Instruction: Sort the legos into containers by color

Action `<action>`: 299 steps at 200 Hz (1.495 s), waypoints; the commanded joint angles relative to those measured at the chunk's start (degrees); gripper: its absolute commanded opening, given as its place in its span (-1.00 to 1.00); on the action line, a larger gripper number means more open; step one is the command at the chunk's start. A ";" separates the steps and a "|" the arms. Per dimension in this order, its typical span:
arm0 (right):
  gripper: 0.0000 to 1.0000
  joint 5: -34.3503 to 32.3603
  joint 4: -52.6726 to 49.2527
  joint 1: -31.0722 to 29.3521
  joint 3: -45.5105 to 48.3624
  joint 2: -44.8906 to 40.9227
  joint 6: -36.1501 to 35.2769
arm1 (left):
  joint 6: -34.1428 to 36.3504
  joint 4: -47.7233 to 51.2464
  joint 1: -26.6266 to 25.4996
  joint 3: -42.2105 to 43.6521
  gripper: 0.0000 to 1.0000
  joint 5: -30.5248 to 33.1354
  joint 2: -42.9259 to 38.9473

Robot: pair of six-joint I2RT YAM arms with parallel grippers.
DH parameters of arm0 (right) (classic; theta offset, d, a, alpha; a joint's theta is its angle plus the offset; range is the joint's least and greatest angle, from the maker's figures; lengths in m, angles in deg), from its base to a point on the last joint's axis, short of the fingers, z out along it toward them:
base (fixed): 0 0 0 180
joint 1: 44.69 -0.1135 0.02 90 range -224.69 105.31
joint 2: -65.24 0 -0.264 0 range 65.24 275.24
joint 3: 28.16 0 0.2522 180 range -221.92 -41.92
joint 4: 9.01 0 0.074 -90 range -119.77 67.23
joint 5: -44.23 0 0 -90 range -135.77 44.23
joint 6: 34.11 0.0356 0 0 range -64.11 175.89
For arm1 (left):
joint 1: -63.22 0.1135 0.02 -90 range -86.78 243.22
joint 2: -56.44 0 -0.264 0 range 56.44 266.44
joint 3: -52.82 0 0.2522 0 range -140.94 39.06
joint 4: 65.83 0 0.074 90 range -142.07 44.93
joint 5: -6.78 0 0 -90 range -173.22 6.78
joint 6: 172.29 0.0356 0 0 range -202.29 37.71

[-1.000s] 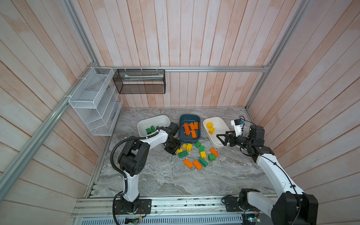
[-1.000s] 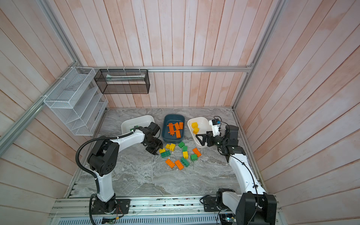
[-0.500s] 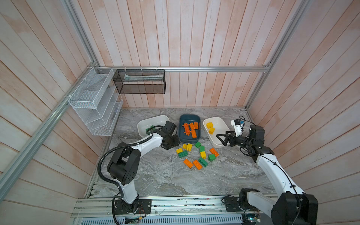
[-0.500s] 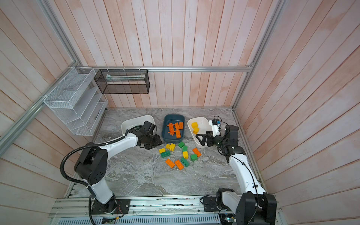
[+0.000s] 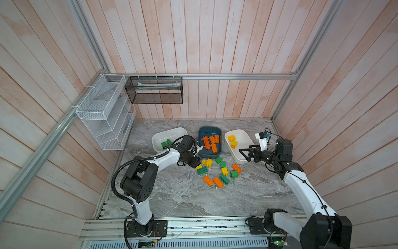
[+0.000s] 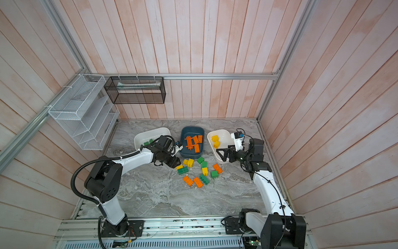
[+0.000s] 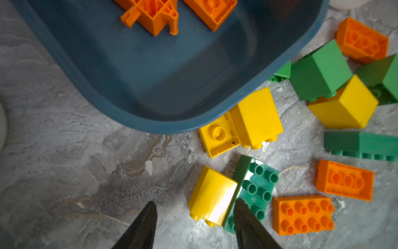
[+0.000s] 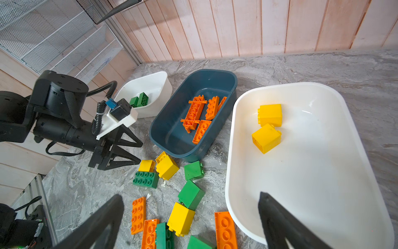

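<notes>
**Left arm re-posed at pile edge; no brick moved**

Compared with the last second, only the left arm differs. Its elbow swung toward the lower left of both top views, then partly back. The left gripper is again at the left edge of the loose legos, centre frame.

Its jaws are part-open with nothing between them. A small yellow square plastic brick lies just ahead of the fingertips, touching a green oblong studded brick.

The right gripper is spread wide, empty and unmoved, at the near end of the right white plastic tub.

The pile is about a dozen bricks, layout unchanged.

- Left white plastic tub: two green.
- Dark teal plastic tub: orange.
- Right tub: two yellow.

Judgement: nothing was sorted in this interval. This looks like an approach to the next pick.
</notes>
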 commanded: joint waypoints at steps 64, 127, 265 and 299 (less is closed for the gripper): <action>0.96 1.09 -0.60 0.33 -1.43 -0.54 -0.24 | 9.20 -2.03 -3.00 1.94 0.16 5.67 3.19; 0.96 0.95 -1.11 0.32 -1.16 -1.24 -0.57 | 7.41 -1.72 -5.75 2.64 0.21 3.31 2.27; 0.96 0.59 -1.48 0.32 -1.60 -0.71 -0.83 | 6.28 4.49 -5.16 -3.64 -0.42 6.43 1.52; 0.96 -0.59 -1.21 0.32 -2.08 -0.45 -1.11 | 0.51 11.90 -6.18 -13.82 -0.44 0.53 -1.15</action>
